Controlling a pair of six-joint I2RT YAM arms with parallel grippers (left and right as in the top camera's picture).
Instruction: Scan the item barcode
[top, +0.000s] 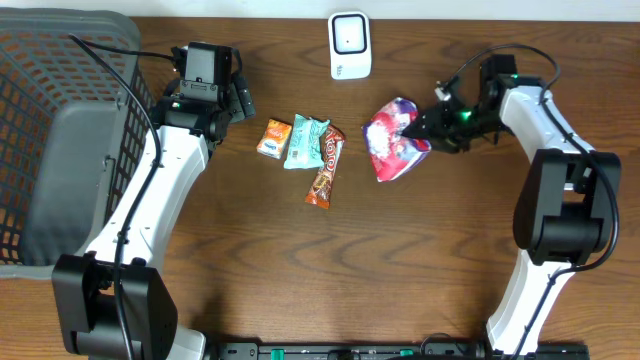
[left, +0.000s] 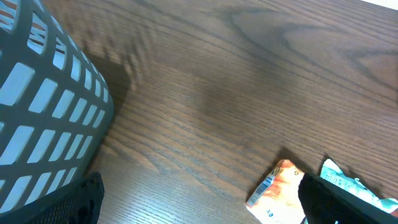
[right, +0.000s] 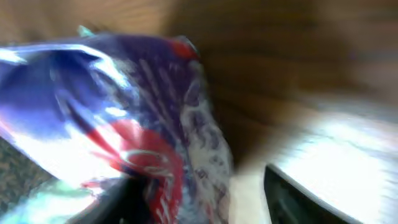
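A white barcode scanner stands at the table's far edge. A red and purple snack bag lies on the table just below and right of it. My right gripper is at the bag's right edge. In the blurred right wrist view the bag rests against the left finger, with a clear gap to the right finger, so the right gripper is open. No barcode shows on the bag. My left gripper hangs open over bare wood, holding nothing.
An orange packet, a teal packet and a brown bar lie mid-table. The orange packet shows a barcode beside my left gripper's right finger. A dark mesh basket fills the left side.
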